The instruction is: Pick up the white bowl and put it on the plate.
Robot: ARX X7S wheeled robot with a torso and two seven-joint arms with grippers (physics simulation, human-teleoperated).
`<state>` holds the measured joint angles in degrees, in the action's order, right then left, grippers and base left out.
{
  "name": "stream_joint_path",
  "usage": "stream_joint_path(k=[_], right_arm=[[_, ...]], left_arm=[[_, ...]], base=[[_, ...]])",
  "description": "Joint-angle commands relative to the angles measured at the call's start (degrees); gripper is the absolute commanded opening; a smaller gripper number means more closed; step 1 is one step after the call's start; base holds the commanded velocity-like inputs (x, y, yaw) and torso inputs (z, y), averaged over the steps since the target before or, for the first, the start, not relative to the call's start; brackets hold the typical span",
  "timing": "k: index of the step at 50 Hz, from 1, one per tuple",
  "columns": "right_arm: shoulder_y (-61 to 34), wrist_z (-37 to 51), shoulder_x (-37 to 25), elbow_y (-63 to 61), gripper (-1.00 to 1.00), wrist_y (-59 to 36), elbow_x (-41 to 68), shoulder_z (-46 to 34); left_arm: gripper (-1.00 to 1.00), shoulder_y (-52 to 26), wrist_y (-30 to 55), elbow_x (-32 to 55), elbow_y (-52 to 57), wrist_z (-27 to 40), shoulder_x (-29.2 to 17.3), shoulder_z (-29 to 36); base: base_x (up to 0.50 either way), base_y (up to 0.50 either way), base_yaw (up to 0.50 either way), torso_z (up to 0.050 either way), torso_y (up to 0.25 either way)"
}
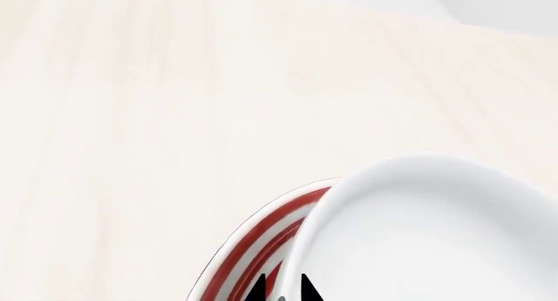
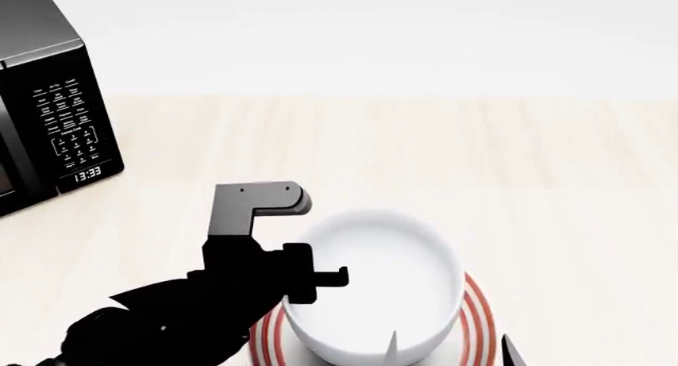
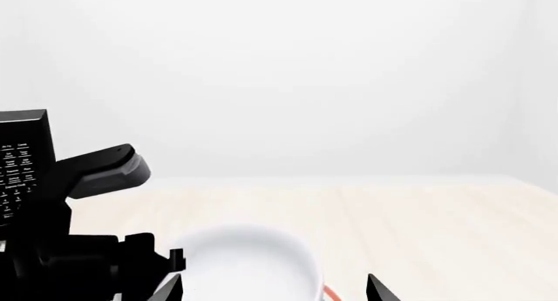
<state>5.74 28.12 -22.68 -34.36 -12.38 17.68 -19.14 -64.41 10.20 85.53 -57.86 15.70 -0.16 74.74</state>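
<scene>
The glossy, thick-walled round white bowl (image 2: pixel 371 283) sits upright, mouth up, on the flat red-ringed plate (image 2: pixel 479 310). The left gripper (image 1: pixel 281 289) pinches its rim; the right gripper (image 3: pixel 274 289) is spread wide.

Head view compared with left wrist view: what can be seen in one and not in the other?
Only the head view shows the black microwave with its keypad and clock, the left arm beside the white bowl, and the full width of the table. Only the left wrist view shows the left hand fingertips close up, at the bowl's edge. Both show the white bowl over the plate on the pale wooden table.
</scene>
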Motion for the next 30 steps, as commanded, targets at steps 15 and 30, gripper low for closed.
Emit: stream_joint_path(k=[15,30], right_arm=[[0.0,0.2,-0.3,0.1,1.0,0.4,0.1,-0.4],[-0.1,0.4,-0.4,0.1,1.0,0.4,0.3,-0.5]], left_arm=[[-1.0,-2.4,-4.9,13.7,-1.8,-1.4,0.2,14.7],[1.0,-2.0,-4.8,14.6,-2.2,-1.7,0.2,16.2]], base=[[0.0,0.0,0.0,0.0,0.001],[0.0,0.0,0.0,0.0,0.0]])
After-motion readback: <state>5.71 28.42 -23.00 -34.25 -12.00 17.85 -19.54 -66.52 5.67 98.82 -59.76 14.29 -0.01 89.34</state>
